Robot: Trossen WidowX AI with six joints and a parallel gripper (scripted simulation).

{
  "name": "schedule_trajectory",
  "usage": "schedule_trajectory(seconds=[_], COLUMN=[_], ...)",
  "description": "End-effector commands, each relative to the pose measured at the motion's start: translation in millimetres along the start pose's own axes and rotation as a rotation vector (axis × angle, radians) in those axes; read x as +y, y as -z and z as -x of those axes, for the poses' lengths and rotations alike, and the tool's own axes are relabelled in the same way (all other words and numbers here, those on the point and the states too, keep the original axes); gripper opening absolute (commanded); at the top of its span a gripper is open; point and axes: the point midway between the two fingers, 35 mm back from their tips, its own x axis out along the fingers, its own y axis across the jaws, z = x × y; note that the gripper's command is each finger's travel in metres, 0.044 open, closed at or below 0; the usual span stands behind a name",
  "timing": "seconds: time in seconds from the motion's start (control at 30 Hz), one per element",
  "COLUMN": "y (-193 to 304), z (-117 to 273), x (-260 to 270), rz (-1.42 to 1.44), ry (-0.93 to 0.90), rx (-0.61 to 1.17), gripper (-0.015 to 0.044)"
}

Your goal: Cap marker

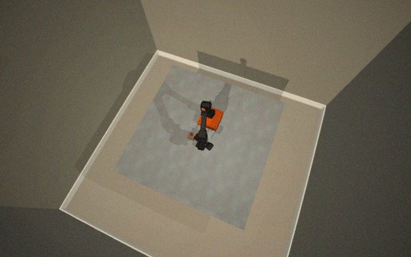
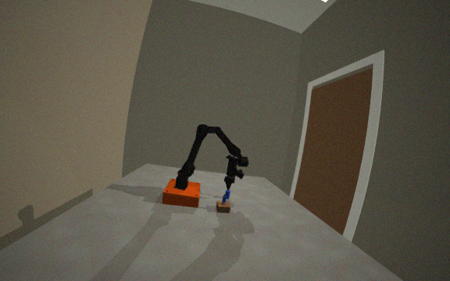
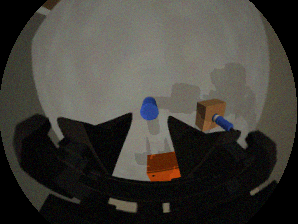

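The blue cap stands upright and loose on the table. My gripper points down just above it and is open. In the wrist view the cap shows between the two spread fingertips, touching neither. The blue marker stands upright in the brown holder block, to the right of the fingers in the wrist view. In the top view the arm hides most of the cap. How far the fingertips are above the cap is hard to tell.
The orange base block carries the arm and lies behind the fingers, at the bottom of the wrist view. The holder block and upright marker are close beside the right finger. Shadows of the arm lie across the table.
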Motion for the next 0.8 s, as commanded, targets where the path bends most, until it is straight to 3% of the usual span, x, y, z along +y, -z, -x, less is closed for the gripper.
schedule_trajectory(seconds=[0.0,0.77], y=[0,0], z=[-6,-44], x=[1,1], rz=[-0.004,-0.004], ry=[-0.003,-0.003], rx=[0.002,0.002], gripper=[0.0254,0.0254])
